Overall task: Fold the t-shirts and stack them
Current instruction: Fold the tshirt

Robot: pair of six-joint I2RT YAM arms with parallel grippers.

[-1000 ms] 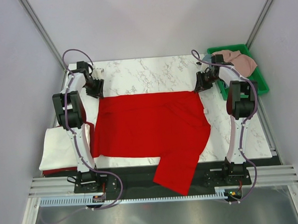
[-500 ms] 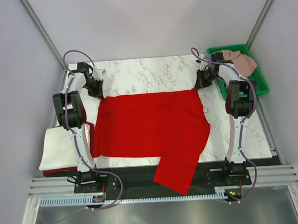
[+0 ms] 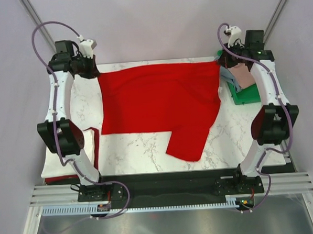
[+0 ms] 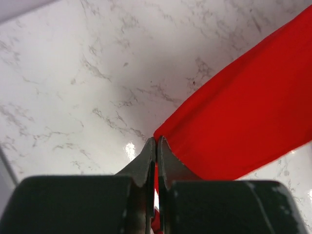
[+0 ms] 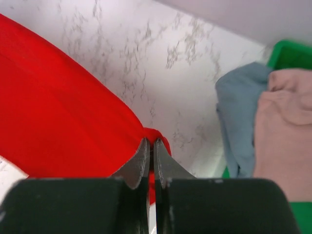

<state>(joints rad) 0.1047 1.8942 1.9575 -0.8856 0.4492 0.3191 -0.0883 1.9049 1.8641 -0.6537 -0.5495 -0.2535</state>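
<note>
Left gripper (image 4: 156,141), right gripper (image 5: 151,142): both pinched tight, each on one top corner of the large bright red cloth t-shirt (image 3: 155,101). Shirt stretched between my grippers, remainder draping below them.

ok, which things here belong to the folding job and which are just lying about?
Job: red t-shirt, pinched by left gripper and right gripper; white t-shirt, far left; pink t-shirt and grey-blue t-shirt, far right.
Lying about: green tray; marble table.

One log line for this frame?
left jaws: shut on red shirt | right jaws: shut on red shirt | state: red shirt stretched between them
</note>
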